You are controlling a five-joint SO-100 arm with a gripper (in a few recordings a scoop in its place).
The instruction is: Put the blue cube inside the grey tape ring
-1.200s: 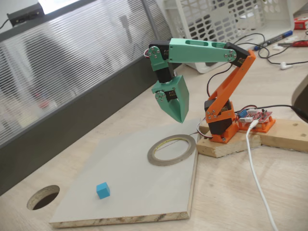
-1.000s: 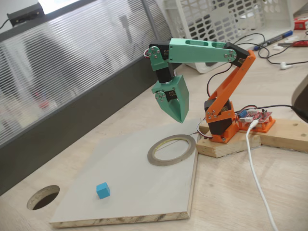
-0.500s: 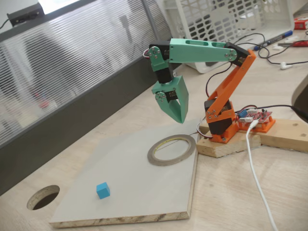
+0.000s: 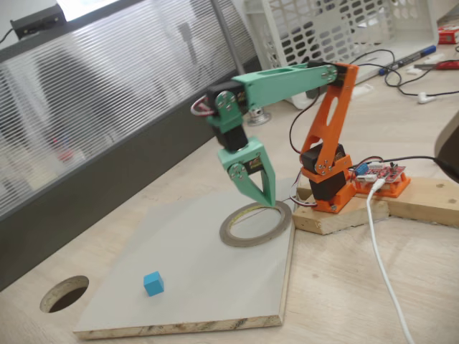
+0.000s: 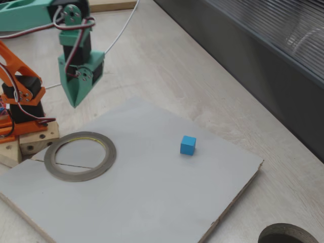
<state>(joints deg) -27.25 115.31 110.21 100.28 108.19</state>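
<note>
A pale wooden desk (image 4: 401, 287) carries a grey board (image 4: 201, 279) with a raw chipboard edge, and a ribbed translucent screen (image 4: 93, 100) stands behind it. In a fixed view, reading from the left, a dark round hole (image 4: 63, 293) is cut through the desk just off the board's corner. Next comes the blue cube (image 4: 153, 283), sitting flat on the board near its front edge; it has no long axis, and one vertical edge is turned towards the camera. It lies well apart from the grey tape ring (image 4: 255, 223), which rests flat near the board's far right corner, its opening facing up. The gripper (image 4: 267, 201) hangs tip-down above the ring's far rim, empty, with the green jaws drawn together into one wedge. Right of it the orange arm base (image 4: 326, 179) is fixed to a wooden block (image 4: 337, 215), beside a white cable (image 4: 384, 265).

In another fixed view the ring (image 5: 80, 156) is at the left, the gripper (image 5: 75, 104) hovers above and behind it, and the cube (image 5: 188, 145) sits to the right.
</note>
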